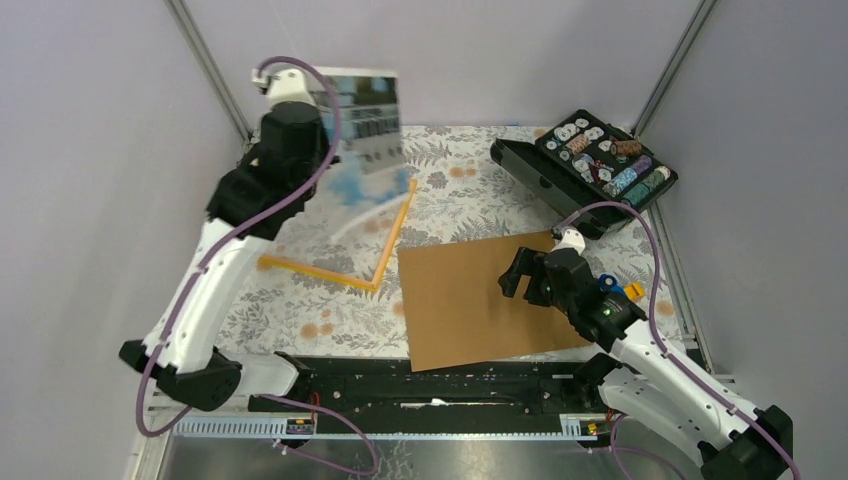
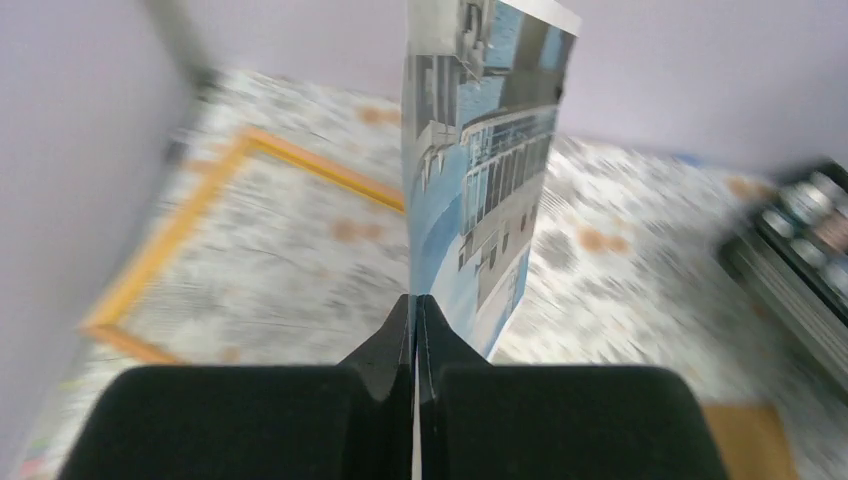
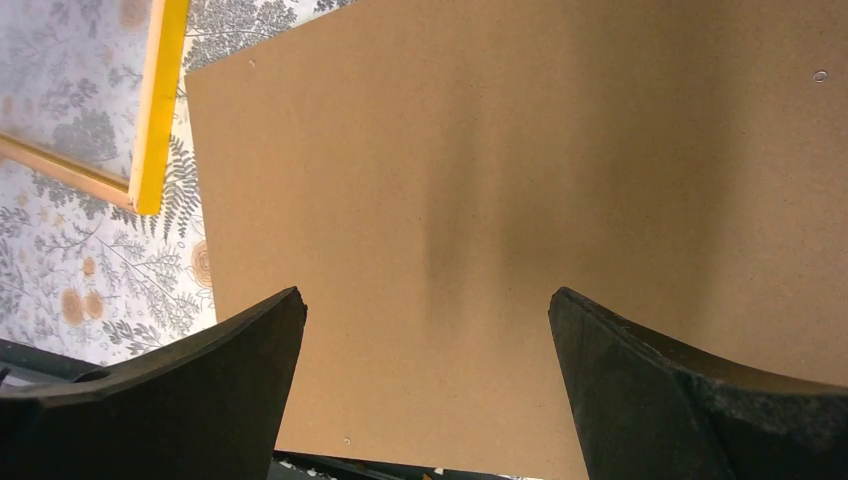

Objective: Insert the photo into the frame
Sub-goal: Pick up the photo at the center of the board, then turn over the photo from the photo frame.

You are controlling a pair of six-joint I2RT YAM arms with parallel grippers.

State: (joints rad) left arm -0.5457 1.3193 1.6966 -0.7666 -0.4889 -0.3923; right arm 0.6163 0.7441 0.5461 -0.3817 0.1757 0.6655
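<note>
The right gripper (image 3: pixel 425 300) hangs with its fingers spread wide just above a brown board (image 3: pixel 500 150) lying flat on the table (image 1: pixel 470 200); the left gripper (image 2: pixel 413 300) pinches the left edge of the photo (image 2: pixel 480 150), which stands upright from its tips, clear of the table; beneath and ahead of it lies the frame (image 2: pixel 157 243); beyond the right gripper sits a black case (image 1: pixel 585 165).

Left arm (image 1: pixel 205 285) raised, jaws seemingly clamped, right arm (image 1: pixel 660 365) low, jaws spread
</note>
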